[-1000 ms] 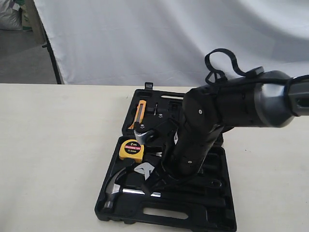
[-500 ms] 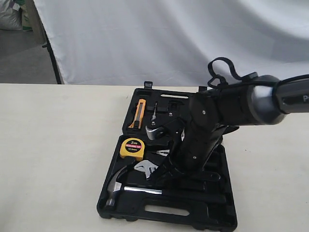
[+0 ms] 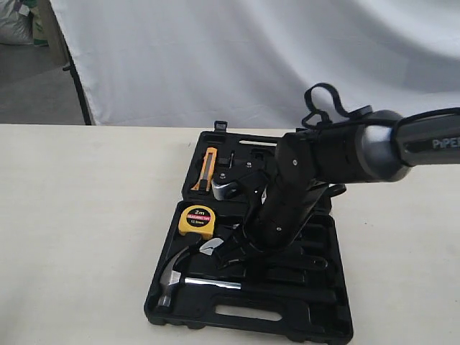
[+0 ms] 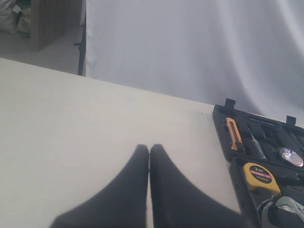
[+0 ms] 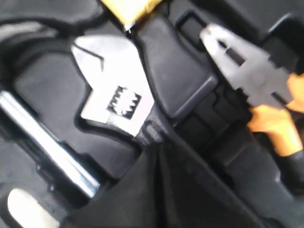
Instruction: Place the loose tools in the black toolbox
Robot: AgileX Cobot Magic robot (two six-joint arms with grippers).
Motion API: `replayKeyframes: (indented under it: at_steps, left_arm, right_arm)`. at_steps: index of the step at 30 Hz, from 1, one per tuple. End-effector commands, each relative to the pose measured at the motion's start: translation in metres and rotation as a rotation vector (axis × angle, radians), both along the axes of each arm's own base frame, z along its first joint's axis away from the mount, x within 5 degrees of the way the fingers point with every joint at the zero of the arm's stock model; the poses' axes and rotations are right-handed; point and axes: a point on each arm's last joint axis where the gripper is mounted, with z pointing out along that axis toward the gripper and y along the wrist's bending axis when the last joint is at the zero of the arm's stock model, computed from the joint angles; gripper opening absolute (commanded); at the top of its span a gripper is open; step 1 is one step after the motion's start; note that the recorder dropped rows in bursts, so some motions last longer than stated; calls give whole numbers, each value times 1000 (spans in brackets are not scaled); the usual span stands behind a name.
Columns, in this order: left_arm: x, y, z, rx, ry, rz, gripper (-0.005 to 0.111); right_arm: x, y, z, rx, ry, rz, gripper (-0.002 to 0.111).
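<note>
The black toolbox (image 3: 244,327) lies open on the table. In its near half lie the claw hammer (image 3: 175,277) and the adjustable wrench (image 3: 213,246), which sits in its recess. My right gripper (image 5: 159,148) is just above the case and shut. Its tips meet above the wrench's black handle, just behind the steel head (image 5: 114,97). The hammer's steel shaft (image 5: 47,142) runs beside it. My left gripper (image 4: 149,148) is shut on nothing, over bare table beside the toolbox (image 4: 223,123). No tape roll shows in any view.
A yellow tape measure (image 3: 195,221) sits in the case above the hammer. An orange utility knife (image 3: 208,167) lies in the far half. Orange-handled pliers (image 5: 247,71) lie next to the wrench. The right arm (image 3: 295,194) covers the middle of the case.
The right arm has pulled back from the case's front edge and then shifted left. The wrench head has stayed in place. The hammer and tape measure have stayed put.
</note>
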Motion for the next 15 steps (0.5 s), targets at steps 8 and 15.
replayKeyframes:
  at_steps: [8, 15]
  left_arm:
    - [-1, 1, 2, 2, -13, 26, 1]
    - [-1, 1, 2, 2, -13, 26, 1]
  right_arm:
    - [2, -2, -42, -82, 82, 3, 0]
    - [2, -2, -35, -70, 68, 3, 0]
